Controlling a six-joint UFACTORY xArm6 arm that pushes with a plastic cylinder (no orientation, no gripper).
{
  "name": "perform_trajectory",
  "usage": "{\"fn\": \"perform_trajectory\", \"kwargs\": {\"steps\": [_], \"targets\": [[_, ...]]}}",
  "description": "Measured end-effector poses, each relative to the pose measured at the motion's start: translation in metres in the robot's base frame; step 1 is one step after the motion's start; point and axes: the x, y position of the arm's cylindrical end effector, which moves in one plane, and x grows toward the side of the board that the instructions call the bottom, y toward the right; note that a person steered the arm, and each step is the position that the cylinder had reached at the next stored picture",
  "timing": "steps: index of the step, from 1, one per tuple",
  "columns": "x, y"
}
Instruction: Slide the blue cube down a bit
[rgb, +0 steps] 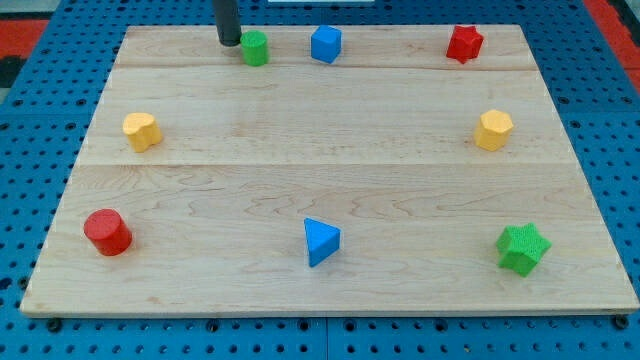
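The blue cube (325, 44) sits near the view's top edge of the wooden board (330, 180), a little left of centre. My tip (230, 43) is at the view's top, left of the blue cube, with a green cylinder (255, 48) between them. The tip stands just left of the green cylinder, close to or touching it.
A red star-shaped block (464, 43) is at the top right. Yellow blocks sit at the left (141, 131) and right (493, 130). A red cylinder (107, 232) is at bottom left, a blue triangular block (320, 241) at bottom centre, a green star (523, 248) at bottom right.
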Motion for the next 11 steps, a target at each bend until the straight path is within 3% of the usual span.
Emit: {"fn": "perform_trajectory", "kwargs": {"steps": [1, 3, 9, 11], "targets": [[-0.01, 0.0], [-0.01, 0.095], [-0.011, 0.135], [0.009, 0.133]]}}
